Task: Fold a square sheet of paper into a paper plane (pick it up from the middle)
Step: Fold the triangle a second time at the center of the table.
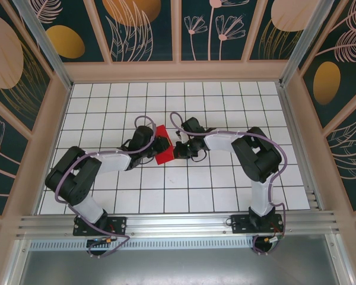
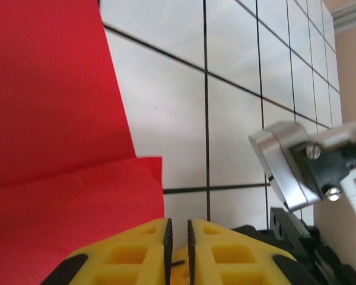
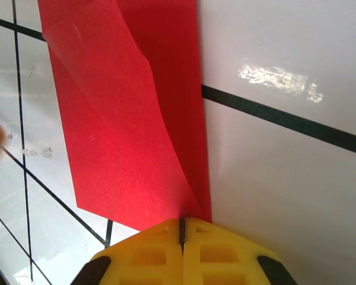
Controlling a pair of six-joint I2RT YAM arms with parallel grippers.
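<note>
Red and partly folded, the square sheet of paper (image 1: pixel 164 148) (image 2: pixel 53 148) (image 3: pixel 124 119) lies mid-table (image 1: pixel 225 190) between both arms. I see the right tool (image 1: pixel 177 149) (image 3: pixel 181 222) closed tight, pinching its corner. At the opposite edge the left tool (image 1: pixel 155 145) (image 2: pixel 178 228) moves beside the sheet, jaws a narrow slit apart, gripping nothing.

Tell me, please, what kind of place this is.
Probably a robot test booth: a white grid table walled in by patterned panels, a left arm and a right arm bolted to a metal rail, red paper between them.
</note>
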